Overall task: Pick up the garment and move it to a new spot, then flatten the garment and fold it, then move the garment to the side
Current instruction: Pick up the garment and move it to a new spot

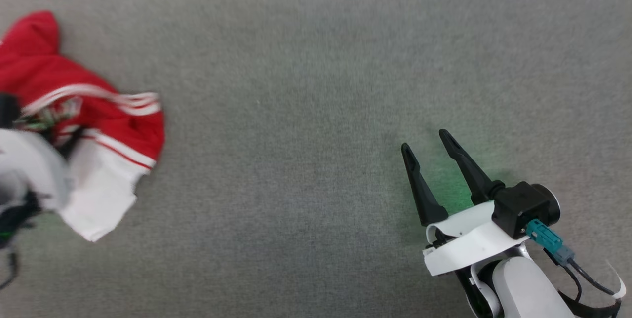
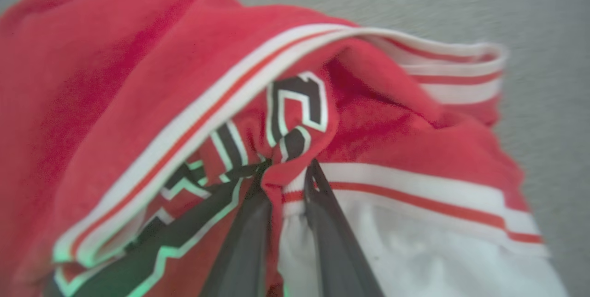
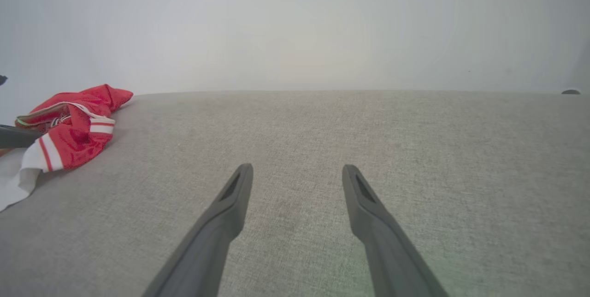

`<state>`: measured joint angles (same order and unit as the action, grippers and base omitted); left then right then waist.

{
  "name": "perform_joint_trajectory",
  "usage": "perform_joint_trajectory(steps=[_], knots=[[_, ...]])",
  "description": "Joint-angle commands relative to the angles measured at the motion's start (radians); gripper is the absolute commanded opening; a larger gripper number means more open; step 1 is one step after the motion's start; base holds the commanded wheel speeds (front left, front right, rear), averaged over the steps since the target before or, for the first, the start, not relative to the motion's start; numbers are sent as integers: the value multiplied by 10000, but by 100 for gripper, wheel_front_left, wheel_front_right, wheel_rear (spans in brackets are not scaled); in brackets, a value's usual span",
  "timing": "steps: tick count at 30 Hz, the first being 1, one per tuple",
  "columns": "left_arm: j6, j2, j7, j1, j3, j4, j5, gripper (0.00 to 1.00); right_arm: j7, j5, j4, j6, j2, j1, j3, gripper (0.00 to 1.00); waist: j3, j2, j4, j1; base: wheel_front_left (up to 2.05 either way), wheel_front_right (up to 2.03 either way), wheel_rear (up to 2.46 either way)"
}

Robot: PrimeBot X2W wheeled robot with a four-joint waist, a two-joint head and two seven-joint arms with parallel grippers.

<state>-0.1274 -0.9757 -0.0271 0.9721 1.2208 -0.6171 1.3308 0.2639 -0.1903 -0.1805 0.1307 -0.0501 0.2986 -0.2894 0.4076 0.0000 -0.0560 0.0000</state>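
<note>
The garment (image 1: 94, 120), a red T-shirt with white sleeves and striped trim, lies crumpled at the far left of the grey surface. In the left wrist view my left gripper (image 2: 288, 168) is shut on a bunched fold of the garment (image 2: 359, 121), just below the black lettering. The left arm's pale wrist (image 1: 29, 175) covers part of the cloth in the head view. My right gripper (image 1: 427, 142) rests open at the lower right, far from the shirt, with nothing between its fingers. The right wrist view shows the garment (image 3: 73, 131) at its left edge and the right gripper (image 3: 297, 170) open.
A grey fabric surface (image 1: 316, 86) spreads across the middle and right of the head view. A pale wall (image 3: 295, 25) rises behind its far edge in the right wrist view.
</note>
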Motion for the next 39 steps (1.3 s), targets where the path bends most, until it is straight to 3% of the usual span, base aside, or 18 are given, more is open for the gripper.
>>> perform_joint_trajectory(steps=[1,11,20,29,34,39], knots=[[-55,263,-219,149,131,122,-160,0,11,-123,-84,1,-4,-72,57,100,-1015,0,362,0,0,0,0],[-26,465,-1231,1500,532,1311,-1033,0,10,-696,-179,1,-3,-575,224,100,-1803,0,-466,0,0,0,0],[-28,1079,-618,2623,585,2957,-1132,0,10,-1330,415,1,0,-1199,406,100,-1502,0,-2016,0,0,0,0],[-28,1709,435,2522,590,4782,-841,0,10,-2014,1209,1,8,-1718,448,100,-894,0,-3533,0,0,0,0],[-28,1993,772,2146,590,4765,-932,0,10,-2342,1574,1,11,-1923,371,100,-603,0,-4271,0,0,0,0],[-26,2139,636,1430,594,3777,-953,0,10,-2673,1791,1,13,-2178,142,100,-481,0,-5046,0,0,0,0]])
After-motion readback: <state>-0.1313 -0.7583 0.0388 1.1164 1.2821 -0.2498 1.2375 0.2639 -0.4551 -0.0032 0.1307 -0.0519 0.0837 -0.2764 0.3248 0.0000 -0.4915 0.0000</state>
